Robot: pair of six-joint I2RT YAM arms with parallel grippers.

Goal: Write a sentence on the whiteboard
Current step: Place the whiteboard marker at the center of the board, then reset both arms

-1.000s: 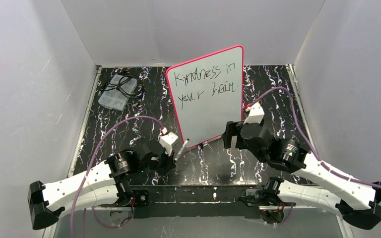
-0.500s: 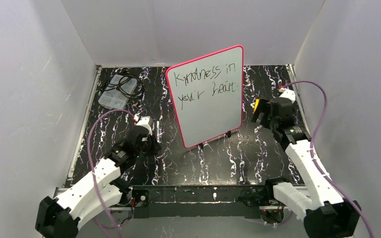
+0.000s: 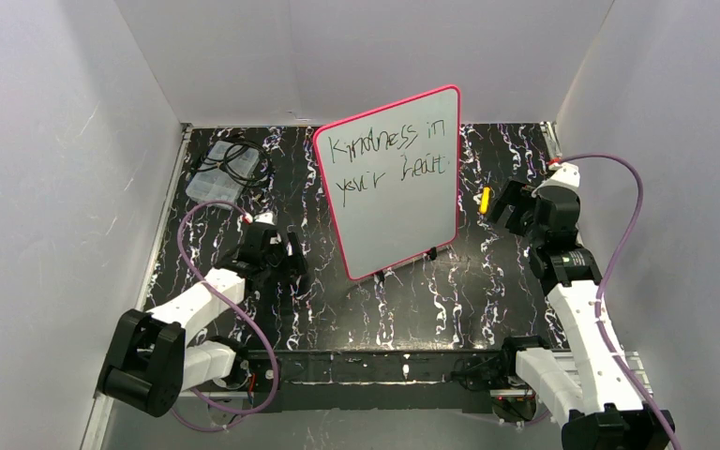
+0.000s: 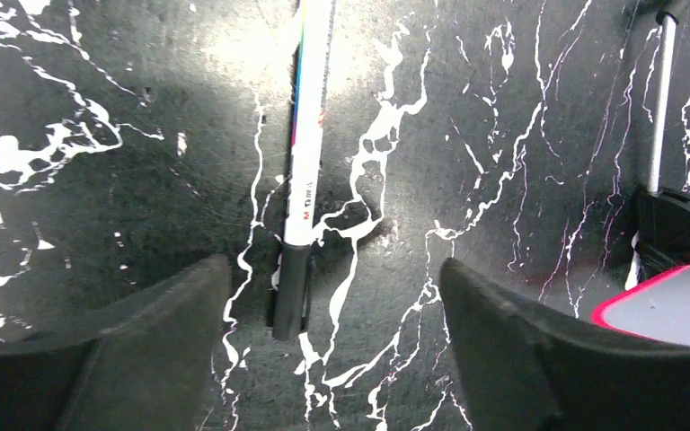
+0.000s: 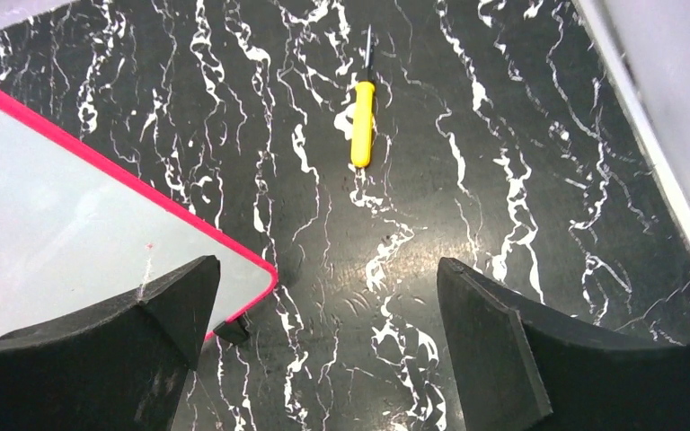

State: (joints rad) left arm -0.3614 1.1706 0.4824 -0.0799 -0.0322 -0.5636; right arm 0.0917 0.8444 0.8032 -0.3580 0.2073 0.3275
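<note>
The whiteboard [image 3: 389,202] stands upright mid-table in its pink-red frame, and the sentence [image 3: 389,157] runs in two dark handwritten lines across its upper half. A white marker with a black cap [image 4: 304,171] lies flat on the black marbled table. My left gripper [image 4: 332,269] hovers open over its capped end; neither finger touches it. In the top view the left gripper [image 3: 292,262] is left of the board's lower corner. My right gripper [image 3: 511,202] is open and empty to the right of the board, whose lower corner [image 5: 54,233] shows beside the right gripper [image 5: 328,269].
A small yellow-handled tool [image 5: 361,121] lies on the table right of the board, seen as that same tool [image 3: 485,199] from above. A clear plastic box with cables [image 3: 223,173] sits at the back left. The board's black foot [image 4: 674,233] is near my left gripper. White walls enclose the table.
My left gripper carried the marker left, away from the board, then opened and let it go onto the table. The right arm swung back to the right of the board.
</note>
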